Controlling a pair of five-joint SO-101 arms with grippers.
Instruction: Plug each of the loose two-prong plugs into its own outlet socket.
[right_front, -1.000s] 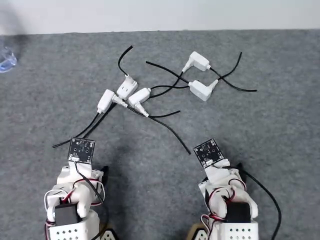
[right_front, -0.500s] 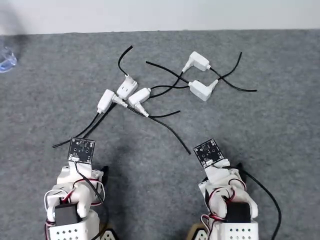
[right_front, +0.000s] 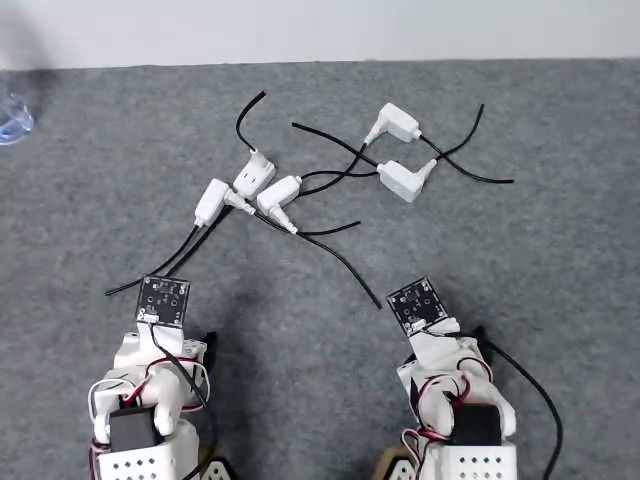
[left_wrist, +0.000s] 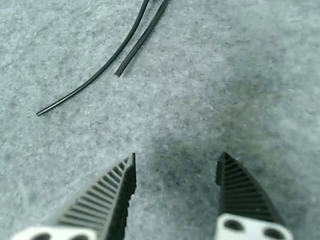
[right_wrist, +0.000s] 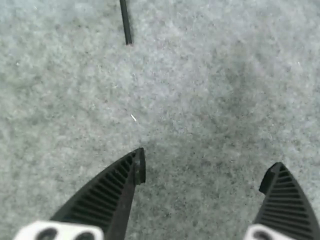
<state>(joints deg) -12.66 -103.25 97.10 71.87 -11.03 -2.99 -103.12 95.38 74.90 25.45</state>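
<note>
Five white plug and socket pieces with short black cords lie on the grey carpet. Three cluster left of centre: one (right_front: 212, 202), one (right_front: 253, 175) and one (right_front: 278, 193). Two more lie to the right (right_front: 397, 123) (right_front: 402, 181), their cords crossing. The left arm (right_front: 161, 300) and right arm (right_front: 418, 305) sit at the near edge, well short of the pieces. My left gripper (left_wrist: 178, 157) is open over bare carpet, with two black cord ends (left_wrist: 117, 74) ahead of it. My right gripper (right_wrist: 207, 159) is open wide and holds nothing, a single cord end (right_wrist: 125, 25) beyond it.
A clear plastic object (right_front: 12, 115) sits at the far left edge. The carpet ends at a white strip (right_front: 320, 30) along the back. The right arm's own black cable (right_front: 535, 390) trails along the carpet at the near right.
</note>
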